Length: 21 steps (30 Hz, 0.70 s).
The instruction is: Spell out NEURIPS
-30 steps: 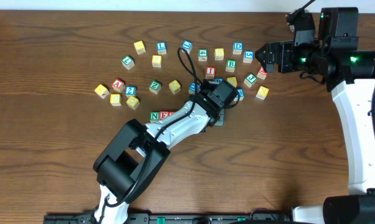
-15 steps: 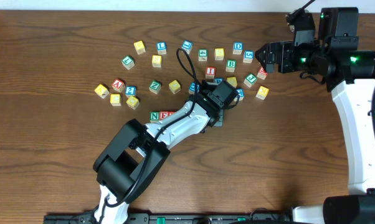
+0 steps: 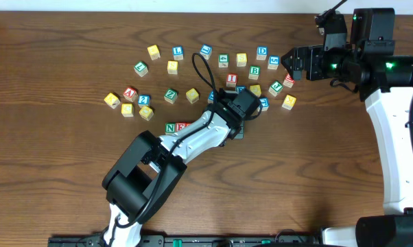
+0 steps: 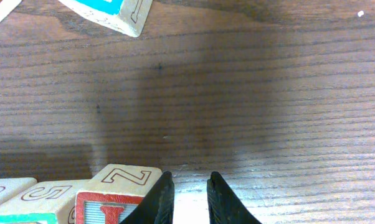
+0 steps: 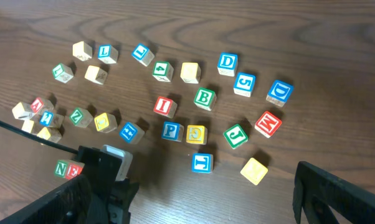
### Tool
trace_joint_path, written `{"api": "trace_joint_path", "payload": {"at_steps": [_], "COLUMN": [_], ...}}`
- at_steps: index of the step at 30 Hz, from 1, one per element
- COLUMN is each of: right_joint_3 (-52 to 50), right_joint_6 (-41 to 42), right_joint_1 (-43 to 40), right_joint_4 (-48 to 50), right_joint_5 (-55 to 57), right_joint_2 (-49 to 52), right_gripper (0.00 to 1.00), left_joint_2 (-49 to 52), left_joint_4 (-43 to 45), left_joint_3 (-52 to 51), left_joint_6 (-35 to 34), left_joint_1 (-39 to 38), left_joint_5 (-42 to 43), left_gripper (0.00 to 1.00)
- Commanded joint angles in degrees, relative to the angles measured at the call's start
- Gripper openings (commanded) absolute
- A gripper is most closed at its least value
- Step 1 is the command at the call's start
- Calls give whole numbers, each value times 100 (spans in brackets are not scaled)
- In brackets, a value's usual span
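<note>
overhead: left gripper (image 3: 238,130) is seen mid-frame beside n cube (image 3: 170,127), fingers nearly closed on nothing; right gripper (image 3: 286,64), upper right, is spread wide.

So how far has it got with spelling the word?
Done: N and E stand side by side. In hand: a third cube, its red letter cut off, sits next to them beside the near-shut left gripper. Left: I, P and the others lie scattered; the right gripper waits open.
</note>
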Motion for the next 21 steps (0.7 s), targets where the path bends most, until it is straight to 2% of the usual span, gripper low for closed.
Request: {"api": "trace_joint_path", "payload": {"at_steps": [1, 5, 14, 16, 18, 21], "right_joint_3": [-17, -17, -17, -17, -17, -17], "right_joint_6": [-68, -68, -68, -68, -68, -66], "right_joint_1": [-22, -22, -22, -22, -22, -22], "right_joint_4": [-4, -4, -4, -4, -4, -4], "right_joint_5": [-33, -33, -33, -33, -33, -33], "right_joint_2": [15, 15, 15, 15, 15, 15], "right_gripper": [99, 99, 99, 99, 99, 99], "left_joint_2": [33, 33, 33, 31, 15, -33], "left_joint_4": [-61, -181, -181, -157, -109, -118], "left_joint_3": [-37, -37, -37, -35, -28, 11], "left_joint_6": [-114, -310, -332, -332, -330, -326], "left_joint_1": [52, 109, 116, 116, 116, 116], "left_joint_5": [-120, -221, -219, -214, -197, -197], "left_gripper": [19, 15, 15, 17, 28, 34]}}
